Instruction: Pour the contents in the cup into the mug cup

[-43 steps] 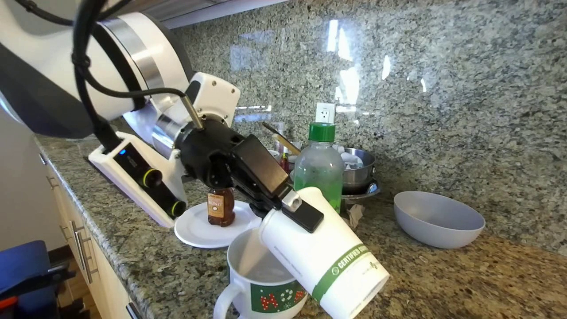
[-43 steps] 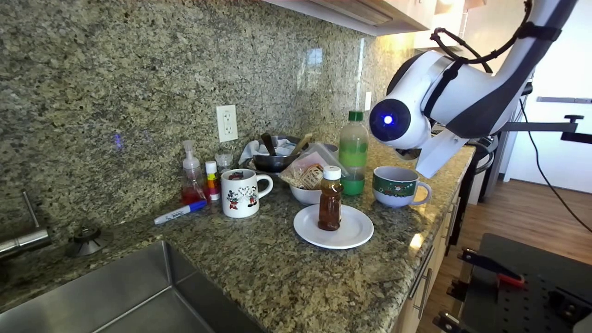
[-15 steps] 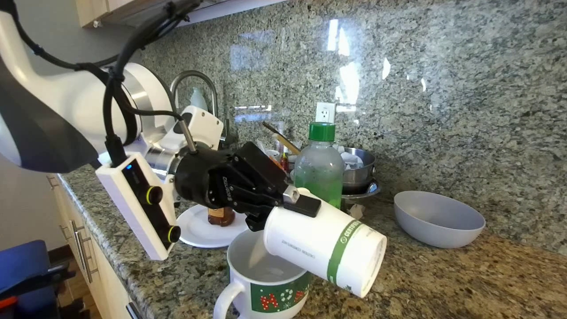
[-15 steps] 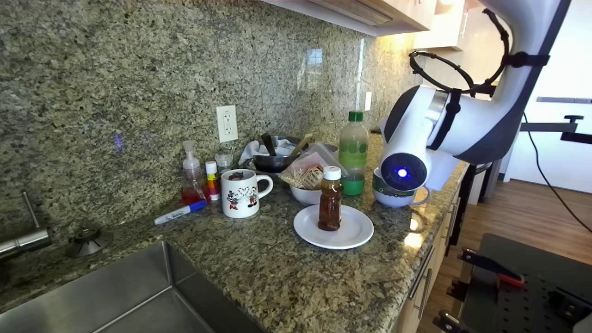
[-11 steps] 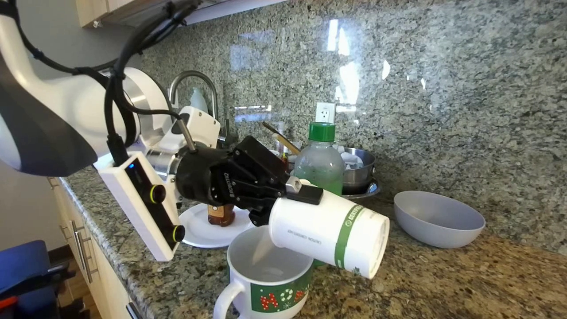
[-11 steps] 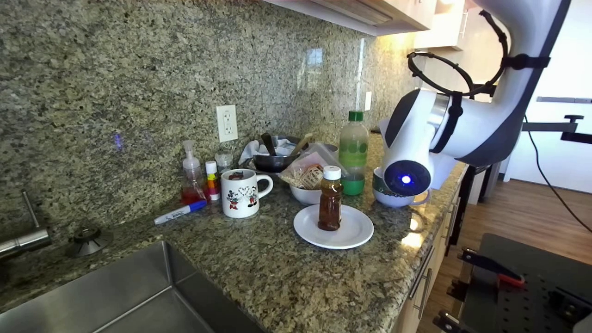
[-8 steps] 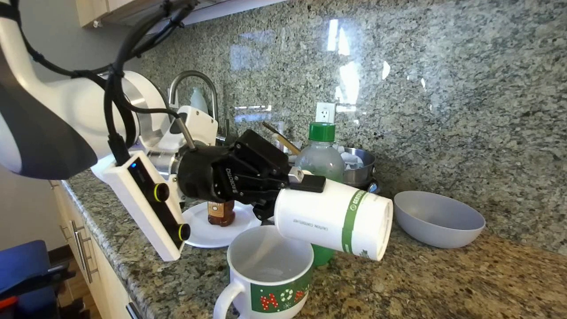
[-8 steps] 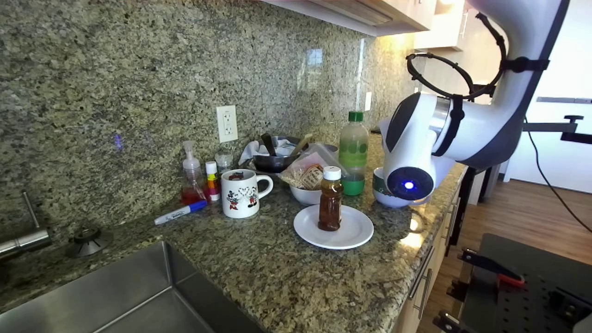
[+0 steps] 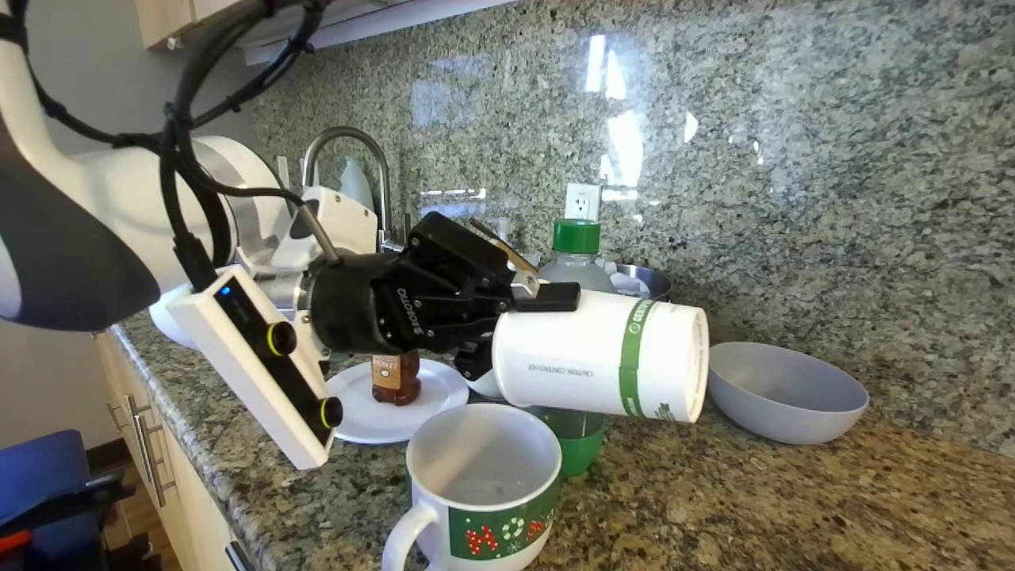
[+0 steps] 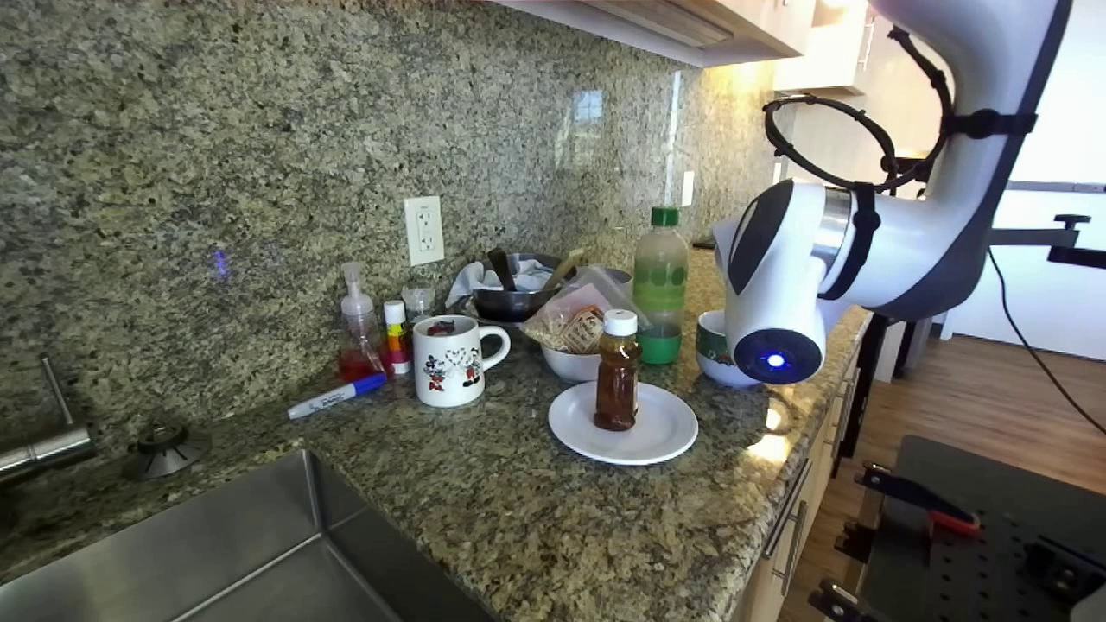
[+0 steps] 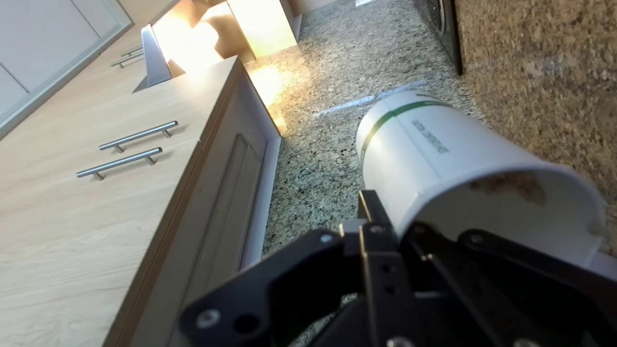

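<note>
Start in an exterior view at the front edge of the speckled granite counter [image 9: 285, 492]: sink too low and the white boxy wrist-camera housing [image 9: 250, 381] could knock the small brown honey bottle [image 9: 395, 379] on the round white plate [image 9: 357, 412]. Next stands the large white ceramic mug with a green band [image 9: 496, 527], upright, loop handle toward that edge. Then, toward the counter's back edge, the clear plastic bottle with a green cap [image 9: 579, 270] could topple if you swing that way. Your jaws are clamped on the wall of the white paper cup with a green stripe [image 9: 600, 357], near its rim; squeezing harder could buckle the paper. The cup hangs nearly level, mouth facing the housing; whether that mouth is over the mug I can't tell, so tipping it may spill onto the counter. Brownish residue [image 11: 516, 185] inside may drop late.
</note>
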`<state>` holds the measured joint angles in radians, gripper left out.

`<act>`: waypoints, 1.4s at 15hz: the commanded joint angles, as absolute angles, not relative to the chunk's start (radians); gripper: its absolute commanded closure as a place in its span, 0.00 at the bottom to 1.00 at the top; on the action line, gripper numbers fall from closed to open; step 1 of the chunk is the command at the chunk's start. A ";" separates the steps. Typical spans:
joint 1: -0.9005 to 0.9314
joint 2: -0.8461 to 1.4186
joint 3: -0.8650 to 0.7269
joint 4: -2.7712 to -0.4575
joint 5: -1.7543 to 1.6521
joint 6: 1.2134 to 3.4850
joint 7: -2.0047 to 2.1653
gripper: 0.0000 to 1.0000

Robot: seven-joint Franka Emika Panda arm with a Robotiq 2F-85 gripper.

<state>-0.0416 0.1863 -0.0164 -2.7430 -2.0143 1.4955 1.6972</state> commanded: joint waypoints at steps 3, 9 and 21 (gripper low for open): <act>-0.027 0.165 0.008 -2.797 -2.028 1.411 1.732 0.97; -0.008 0.213 0.029 -2.776 -2.027 1.359 1.745 0.97; -0.005 0.253 0.033 -2.779 -2.044 1.295 1.737 0.97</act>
